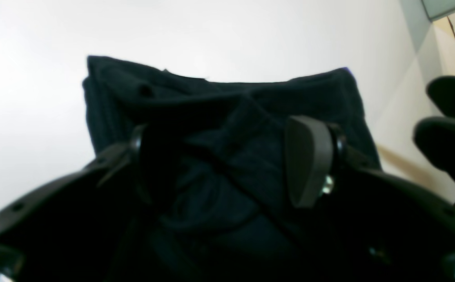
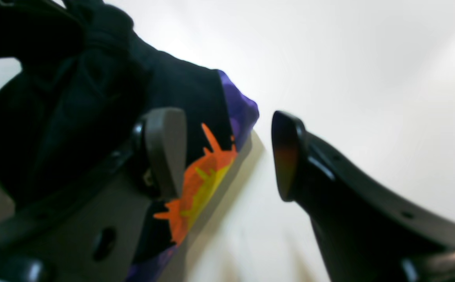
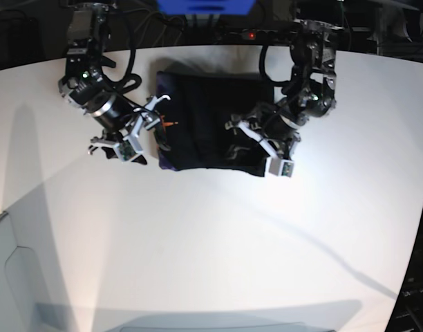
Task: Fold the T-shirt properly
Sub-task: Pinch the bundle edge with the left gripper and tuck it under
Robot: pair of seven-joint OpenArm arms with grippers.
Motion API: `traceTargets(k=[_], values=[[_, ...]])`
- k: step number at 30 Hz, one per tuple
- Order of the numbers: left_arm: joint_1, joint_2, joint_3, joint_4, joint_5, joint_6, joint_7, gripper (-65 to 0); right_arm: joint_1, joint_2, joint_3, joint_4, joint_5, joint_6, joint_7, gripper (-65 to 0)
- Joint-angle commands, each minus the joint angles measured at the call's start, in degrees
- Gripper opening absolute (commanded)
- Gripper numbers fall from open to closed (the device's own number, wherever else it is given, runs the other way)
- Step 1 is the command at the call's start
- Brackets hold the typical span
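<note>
The black T-shirt (image 3: pixel 204 117) lies folded into a rough rectangle at the back middle of the white table (image 3: pixel 211 242). Its orange and purple print (image 2: pixel 203 176) shows along the folded edge in the right wrist view. My left gripper (image 1: pixel 229 164) hovers open over the shirt's dark cloth (image 1: pixel 219 117), near its front right part (image 3: pixel 260 146). Nothing sits between its pads. My right gripper (image 2: pixel 225 154) stands open at the shirt's left edge (image 3: pixel 146 128). One finger is over the cloth and the other over bare table.
A blue box (image 3: pixel 204 5) and cables sit behind the table's back edge. Dark parts of the other arm (image 1: pixel 450 117) show at the right edge of the left wrist view. White tabletop stretches in front of the shirt.
</note>
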Motion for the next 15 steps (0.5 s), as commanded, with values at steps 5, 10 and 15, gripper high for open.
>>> traceTargets(k=[5, 10, 15], values=[[-0.6, -1.8, 3.8, 1.3, -1.0, -0.4, -1.7, -25.8, 0.6, 0.3, 0.0, 1.1, 0.9, 0.2, 1.6, -29.8], [-0.2, -1.8, 4.3, 1.4, -1.0, -0.2, -1.7, -45.4, 0.7, 0.2, 0.0, 1.1, 0.9, 0.2, 1.6, -29.8], [0.2, -1.8, 4.3, 3.1, -1.4, -0.1, -1.2, -64.0, 0.7, 0.3, 0.0, 1.1, 0.9, 0.2, 1.8, -29.8]])
